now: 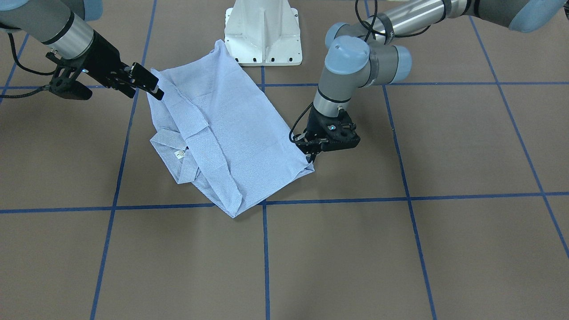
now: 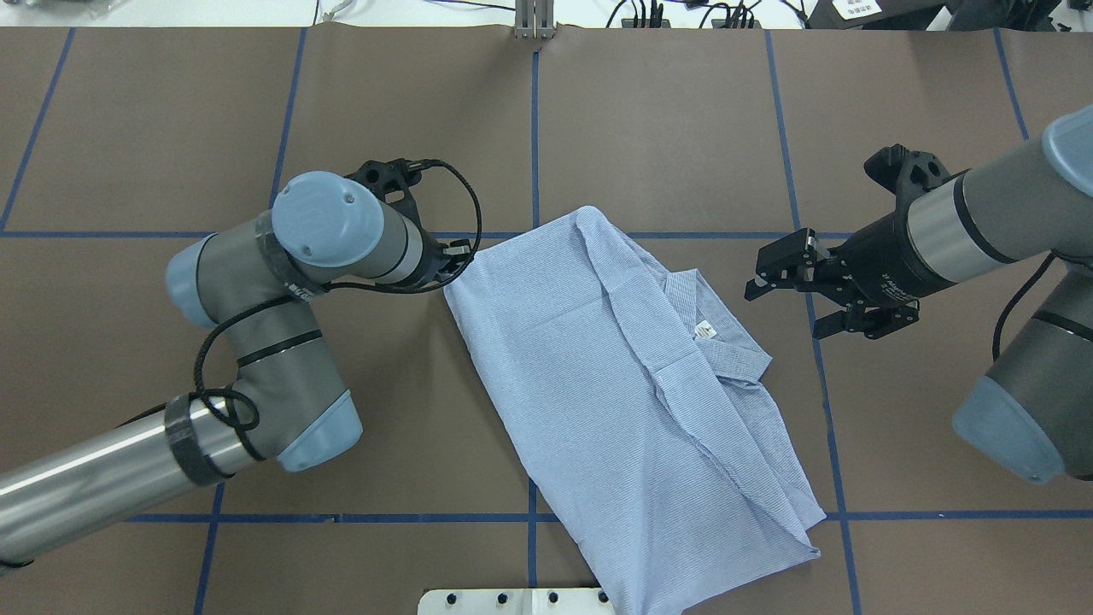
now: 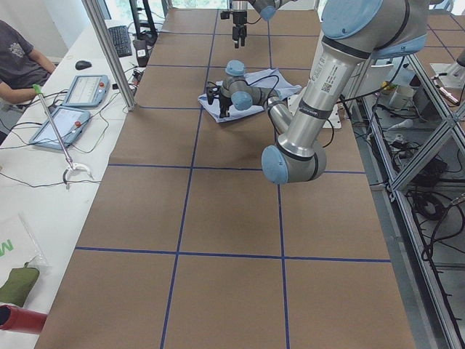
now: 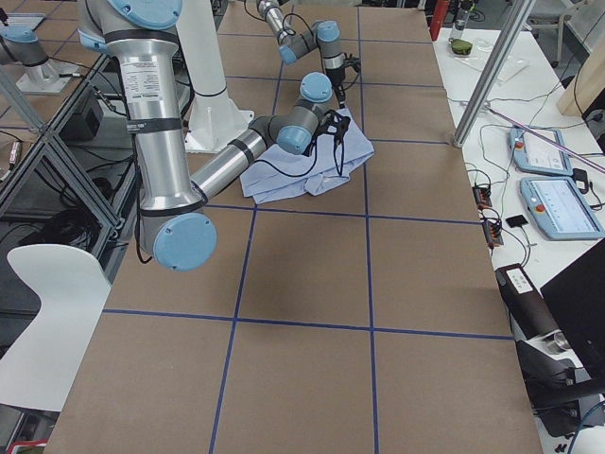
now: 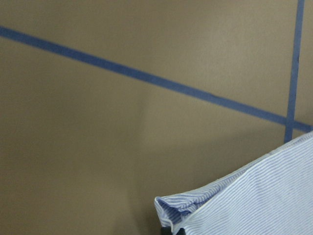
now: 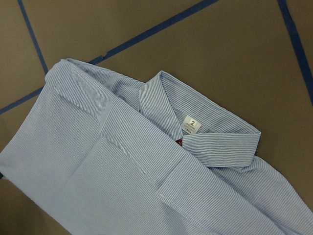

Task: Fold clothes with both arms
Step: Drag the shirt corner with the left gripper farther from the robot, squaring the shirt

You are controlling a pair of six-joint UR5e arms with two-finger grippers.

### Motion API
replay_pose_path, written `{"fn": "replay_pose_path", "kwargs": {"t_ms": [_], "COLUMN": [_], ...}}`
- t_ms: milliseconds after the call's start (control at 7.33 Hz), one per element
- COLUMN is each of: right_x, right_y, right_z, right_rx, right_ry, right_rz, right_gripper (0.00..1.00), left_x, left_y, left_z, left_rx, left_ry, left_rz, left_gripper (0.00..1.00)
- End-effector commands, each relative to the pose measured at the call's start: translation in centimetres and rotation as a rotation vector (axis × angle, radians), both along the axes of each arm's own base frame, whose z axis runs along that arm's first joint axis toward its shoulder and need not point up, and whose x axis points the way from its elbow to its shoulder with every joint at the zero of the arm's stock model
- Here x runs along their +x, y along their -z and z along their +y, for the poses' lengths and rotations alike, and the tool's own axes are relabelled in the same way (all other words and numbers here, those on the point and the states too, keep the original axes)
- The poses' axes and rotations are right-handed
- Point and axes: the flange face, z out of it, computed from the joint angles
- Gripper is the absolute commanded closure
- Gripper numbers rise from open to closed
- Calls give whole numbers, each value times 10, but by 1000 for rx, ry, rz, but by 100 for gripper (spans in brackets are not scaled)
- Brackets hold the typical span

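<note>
Hovering released beside the shirt [image 2: 589, 367] collar [image 2: 726, 346], my right pincer [image 2: 786, 295] should pinch all layers; my left pincer [image 1: 312, 156], grip I cannot tell, meets the corner [image 1: 306, 169] across from the collar

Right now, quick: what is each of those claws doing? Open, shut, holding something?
Left gripper: down at the shirt corner; whether it grips cannot be told.
Right gripper: open, holding nothing, clear of the shirt.

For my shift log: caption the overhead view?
Striped shirt half-folded; left gripper at its corner, right gripper open beside the collar.
</note>
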Motion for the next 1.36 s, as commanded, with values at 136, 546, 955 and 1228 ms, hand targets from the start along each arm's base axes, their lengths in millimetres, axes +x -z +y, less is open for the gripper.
{"fn": "replay_pose_path", "kwargs": {"t_ms": [136, 546, 955, 1228], "right_x": [4, 8, 10, 7], "right_y": [-2, -1, -1, 0], "right_z": [-4, -6, -9, -10], "right_rx": [5, 7, 24, 58], "right_ry": [-9, -16, -34, -37], "right_rz": [3, 1, 8, 16], "right_gripper": [0, 0, 0, 0], "left_x": [-5, 1, -2, -2], "left_y": [6, -4, 11, 8], "left_z": [-106, -160, -166, -167], "left_rx": [110, 223, 273, 278], "left_ry": [84, 194, 259, 261], "left_rz": [-2, 38, 49, 49], "left_gripper": [100, 100, 100, 2]}}
